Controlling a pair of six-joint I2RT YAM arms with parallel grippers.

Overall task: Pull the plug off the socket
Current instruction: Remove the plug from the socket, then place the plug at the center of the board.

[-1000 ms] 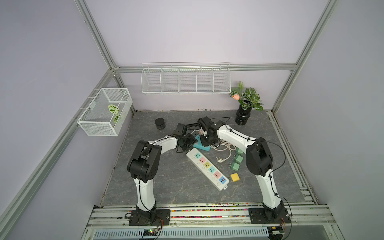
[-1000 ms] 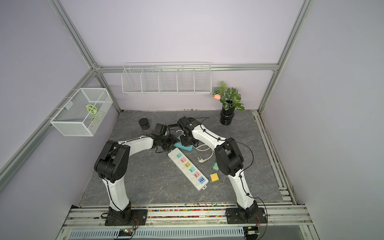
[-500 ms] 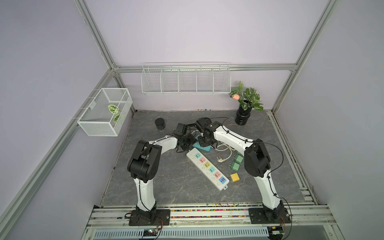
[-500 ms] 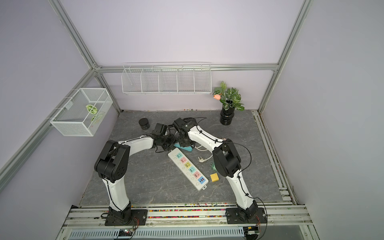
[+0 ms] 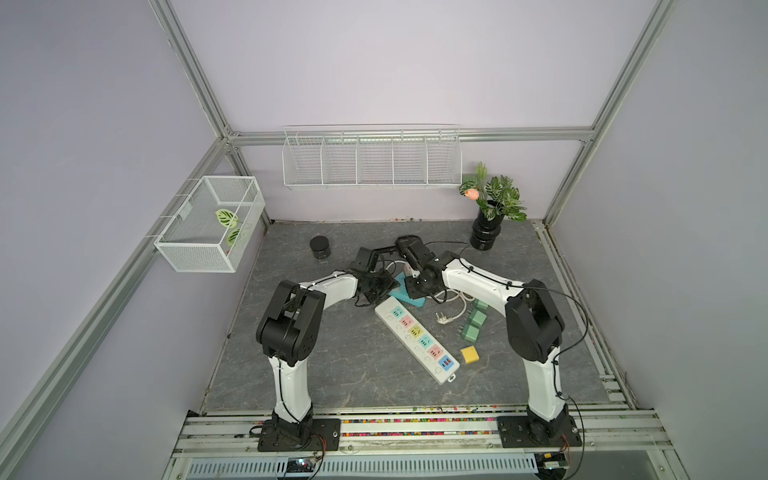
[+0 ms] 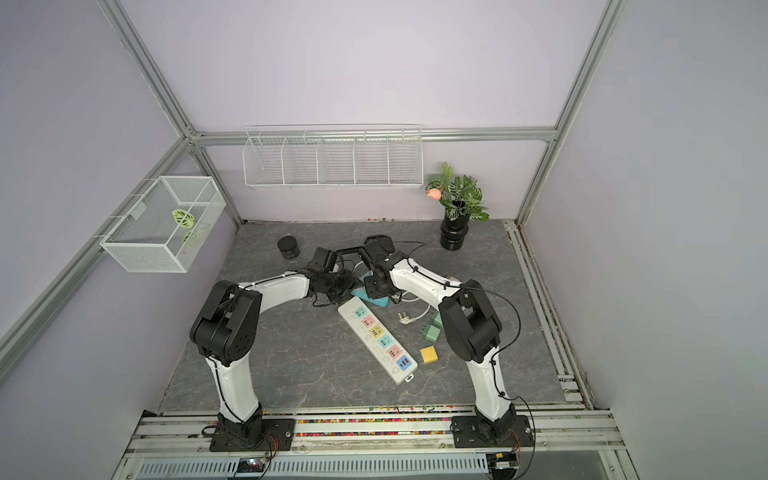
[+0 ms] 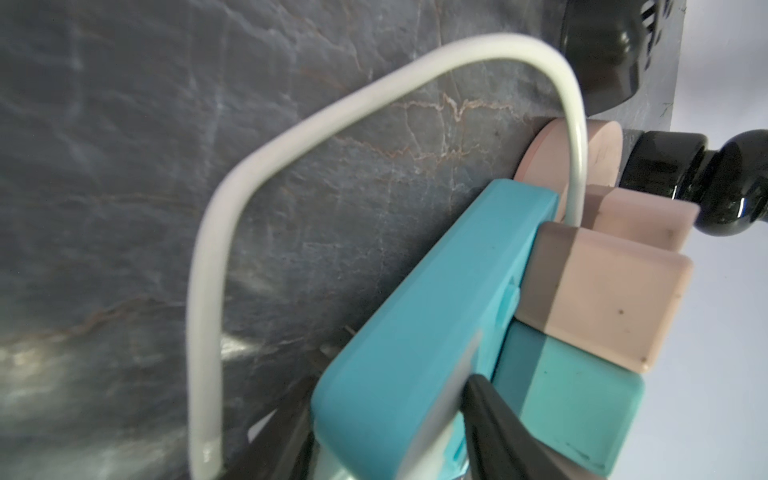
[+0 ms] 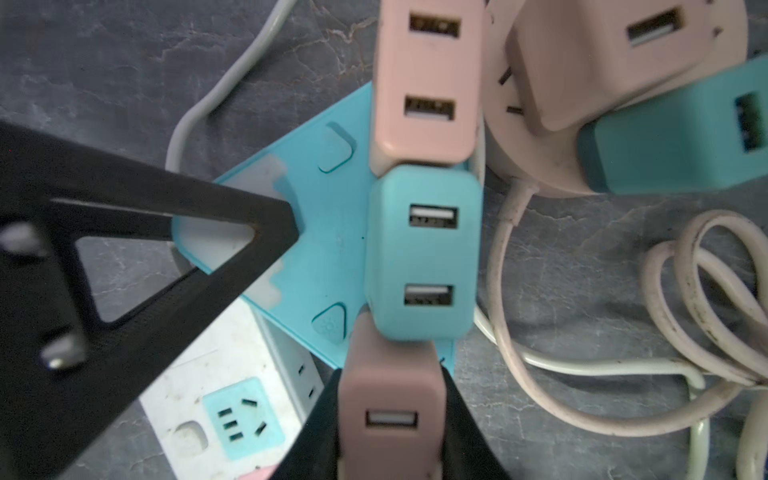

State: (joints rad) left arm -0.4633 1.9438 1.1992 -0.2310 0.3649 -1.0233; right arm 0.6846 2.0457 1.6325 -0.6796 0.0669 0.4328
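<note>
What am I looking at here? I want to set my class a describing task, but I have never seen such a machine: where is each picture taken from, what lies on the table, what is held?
Two robot arms, the left arm and the right arm, stand at a grey table. The two wide pictures come from one camera overhead. The two close-ups come from cameras on the arms' wrists. On the table lie a white power strip, green adapters, a yellow adapter, a black tub and a potted plant. The left gripper clamps a teal socket strip. The right gripper is shut on a pink plug beside a teal plug. Whether that pink plug is out of its socket, I cannot tell.
</note>
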